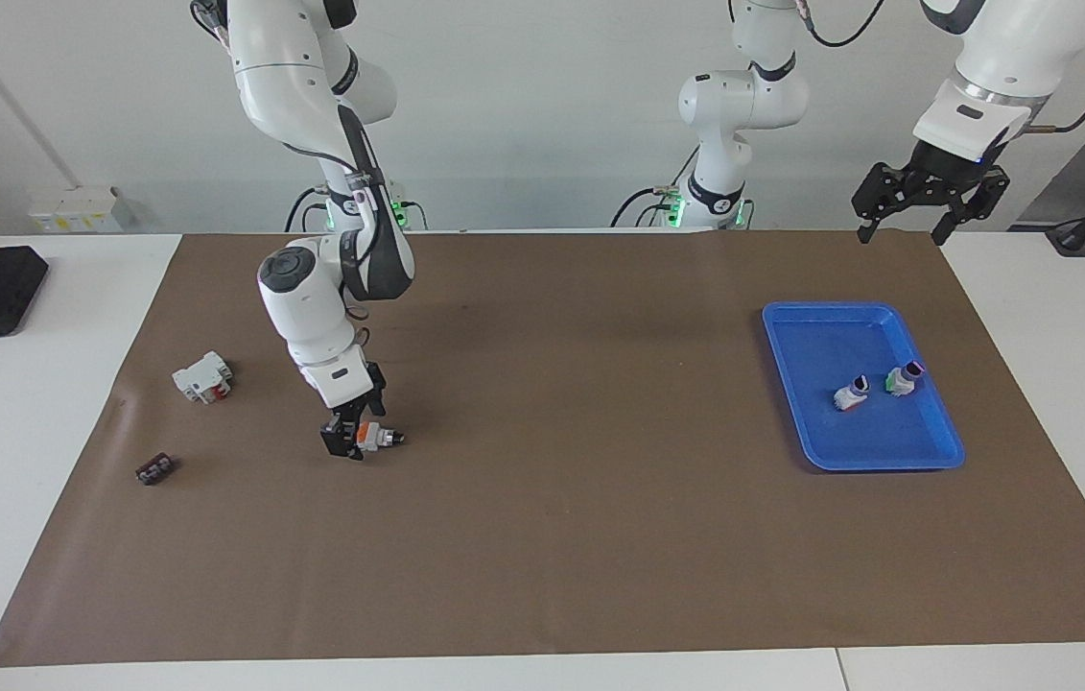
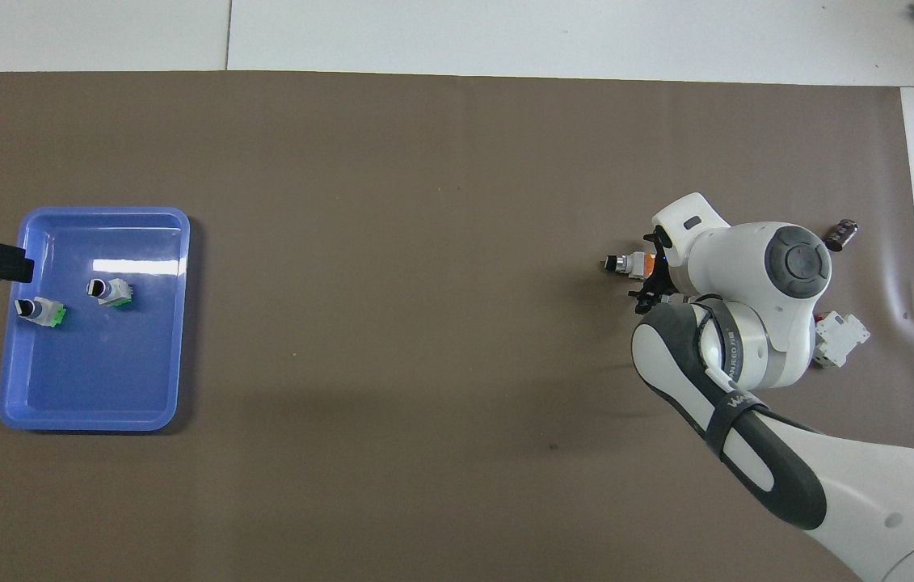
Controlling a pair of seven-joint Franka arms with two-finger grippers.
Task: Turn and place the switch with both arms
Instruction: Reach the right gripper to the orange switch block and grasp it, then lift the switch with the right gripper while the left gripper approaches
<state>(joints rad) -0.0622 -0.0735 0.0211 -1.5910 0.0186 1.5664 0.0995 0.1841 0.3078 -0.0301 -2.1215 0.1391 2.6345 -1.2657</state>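
Two white robot arms stand at one edge of a tabletop [image 1: 53, 317] covered by a brown mat [image 1: 552, 499]. The left arm waits raised near its base, its left gripper [image 1: 926, 197] hanging in the air about as far out from the robots as the tray, with its black fingers spread apart and holding nothing. Out from the robots, toward the left arm's end of the tabletop, lies one blue tray [image 1: 926, 451]; inside it are two small switches [image 1: 852, 393], each lying on its side and a little apart from the other. At about the same distance, toward the right arm's end, sits one larger white block [image 1: 202, 376] with a red part. Slightly farther out, the right arm bends down to the mat, and the right gripper [image 1: 357, 440] is lowered right at the surface with its fingers just starting to close around the switch [image 1: 377, 438], the one with the orange section. The switch lies on its side between the fingers, its white and orange body between them and its black-and-silver knob poking out toward the middle of the tabletop. Whether it rests on the mat or is just lifted cannot be told. Farthest from the robots, one small dark part [image 1: 155, 468] lies alone on the mat.
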